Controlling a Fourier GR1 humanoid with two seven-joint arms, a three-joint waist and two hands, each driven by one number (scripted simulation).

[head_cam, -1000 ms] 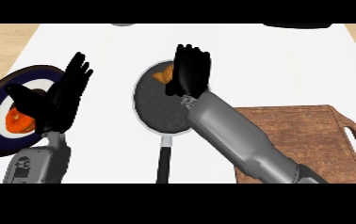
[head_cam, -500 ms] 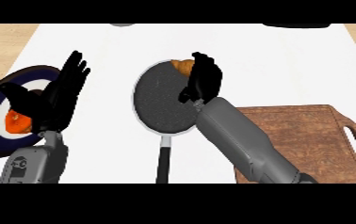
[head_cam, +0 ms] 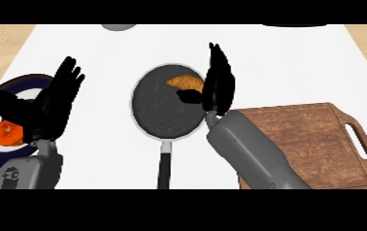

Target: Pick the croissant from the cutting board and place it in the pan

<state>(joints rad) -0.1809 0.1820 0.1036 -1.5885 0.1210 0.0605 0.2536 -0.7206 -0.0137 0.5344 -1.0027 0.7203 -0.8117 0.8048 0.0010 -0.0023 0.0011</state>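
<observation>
Head view: croissant (head_cam: 186, 82) lies in the pan (head_cam: 154, 116), upper-right part of the dark base, near the rim. R hand (head_cam: 217, 82) is edge-on just right of it, fingers straight and pointing up, thumb sticking left just below the croissant; not holding anything, released. Can't tell if the thumb touches it.

Vs 0.5 s ago: hand was curled over the croissant and hid part of it, now fingers are straight and the croissant shows almost whole. Vs 1.0 s ago: hand sat more over the pan's middle, now at its right rim. Pan, handle toward the bottom edge, hasn't moved.

Board (head_cam: 308, 142) to the right of the pan, partly under the R forearm, same spot. L hand (head_cam: 58, 96) at left, open, fingers up, resting, unchanged. Plate (head_cam: 22, 83) w/ dark-blue rim behind it, something orange on it, mostly hidden.

No readable text or labels anywhere.
</observation>
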